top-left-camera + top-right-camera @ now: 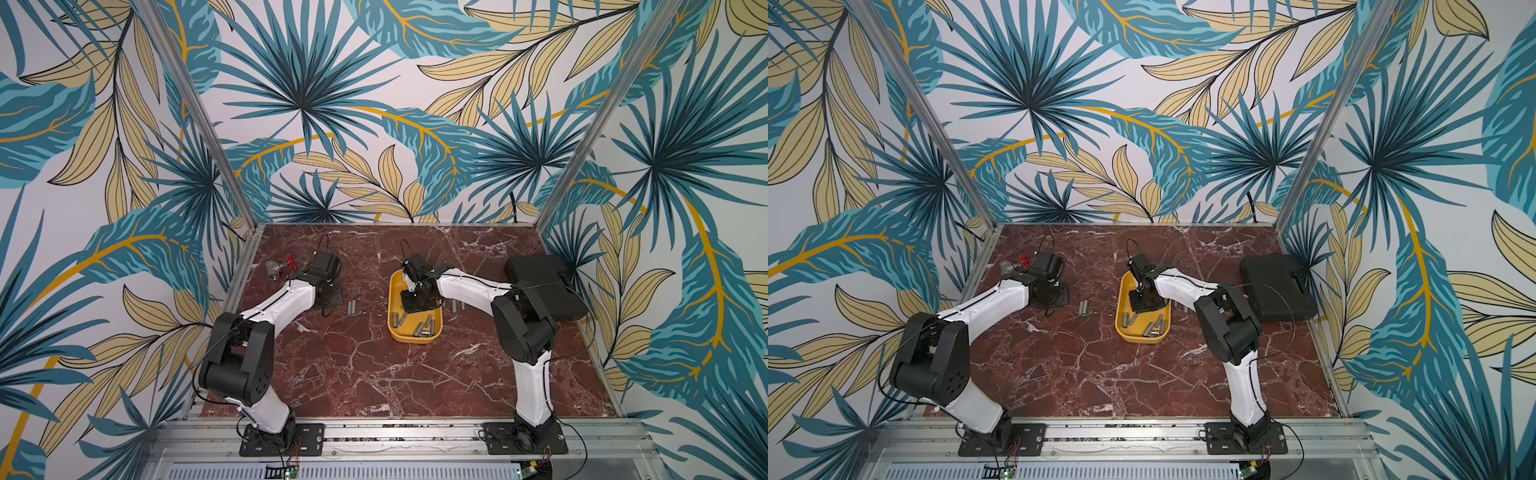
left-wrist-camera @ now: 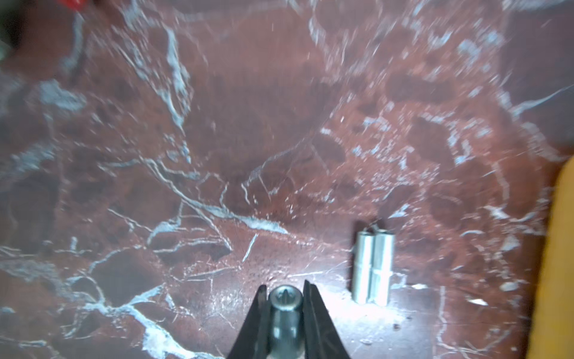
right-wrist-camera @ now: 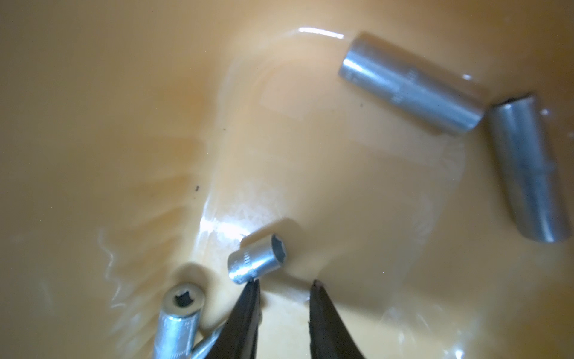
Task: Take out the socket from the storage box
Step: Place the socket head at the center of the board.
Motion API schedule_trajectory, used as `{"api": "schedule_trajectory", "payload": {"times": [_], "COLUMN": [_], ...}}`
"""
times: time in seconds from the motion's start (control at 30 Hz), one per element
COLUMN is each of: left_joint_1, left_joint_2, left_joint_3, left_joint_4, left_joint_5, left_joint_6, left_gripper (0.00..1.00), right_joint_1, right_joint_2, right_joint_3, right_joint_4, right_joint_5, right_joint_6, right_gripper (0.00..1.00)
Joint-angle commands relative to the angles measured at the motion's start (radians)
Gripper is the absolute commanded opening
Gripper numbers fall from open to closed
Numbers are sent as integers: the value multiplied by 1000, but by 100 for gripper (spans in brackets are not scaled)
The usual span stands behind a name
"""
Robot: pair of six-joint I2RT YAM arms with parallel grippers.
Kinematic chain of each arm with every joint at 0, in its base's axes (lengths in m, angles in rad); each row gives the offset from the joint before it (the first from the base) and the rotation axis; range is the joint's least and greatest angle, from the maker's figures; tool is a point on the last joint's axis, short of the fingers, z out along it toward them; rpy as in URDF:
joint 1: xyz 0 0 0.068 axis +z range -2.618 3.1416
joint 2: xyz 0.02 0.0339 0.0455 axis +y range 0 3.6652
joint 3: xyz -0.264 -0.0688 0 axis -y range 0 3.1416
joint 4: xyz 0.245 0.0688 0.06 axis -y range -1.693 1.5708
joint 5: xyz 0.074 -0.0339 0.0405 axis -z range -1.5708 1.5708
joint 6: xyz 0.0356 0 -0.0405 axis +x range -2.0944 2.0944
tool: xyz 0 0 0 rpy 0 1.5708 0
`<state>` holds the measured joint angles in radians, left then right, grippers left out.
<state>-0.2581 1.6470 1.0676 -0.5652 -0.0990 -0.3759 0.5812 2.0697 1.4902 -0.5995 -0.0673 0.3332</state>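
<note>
Clearly, the left hand (image 2: 285,286) is clenched on a socket (image 2: 285,314), whose hollow end shows between the fingertips. It hangs over the marbled worktop (image 2: 217,140), outside the yellow storage box (image 1: 392,305) and near a pair of sockets (image 2: 372,267) that lie side by side, touching, on the worktop. Meanwhile the right hand (image 3: 285,283) is down inside the storage box with its jaws parted and grasping nothing; a short socket (image 3: 257,259) lies on the box floor right at one fingertip, and two long sockets (image 3: 410,84) lie farther off.
</note>
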Motion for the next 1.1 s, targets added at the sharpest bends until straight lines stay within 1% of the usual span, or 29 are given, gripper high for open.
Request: {"api": "schedule_trajectory", "payload": {"times": [0.0, 0.2, 0.27, 0.33, 0.53, 0.77, 0.9, 1.07], "left_joint_1": [3, 4, 3, 4, 3, 3, 3, 4], "left_joint_2": [37, 73, 82, 90, 115, 135, 139, 137], "left_joint_3": [-31, -32, -31, -32, -38, -41, -40, -41], "left_joint_4": [30, 65, 68, 73, 91, 103, 108, 107], "left_joint_5": [34, 35, 35, 67, 84, 95, 99, 98], "left_joint_6": [13, 8, 8, 10, 4, -1, -4, -6], "left_gripper": [13, 13, 14, 15, 16, 19, 21, 27], "right_joint_1": [-2, -3, -2, -2, -3, -3, 2, 5], "right_joint_2": [-23, -24, -24, -20, -11, 2, 16, 25], "right_joint_3": [-9, -5, -5, -3, 8, 29, 43, 51], "right_joint_4": [-11, 6, 13, 17, 20, 6, 0, -17], "right_joint_5": [-23, -29, -31, -31, -28, -30, -47, -32], "right_joint_6": [29, 69, 80, 91, 105, 95, 58, 25], "right_gripper": [32, 36, 36, 36, 36, 36, 36, 35]}}
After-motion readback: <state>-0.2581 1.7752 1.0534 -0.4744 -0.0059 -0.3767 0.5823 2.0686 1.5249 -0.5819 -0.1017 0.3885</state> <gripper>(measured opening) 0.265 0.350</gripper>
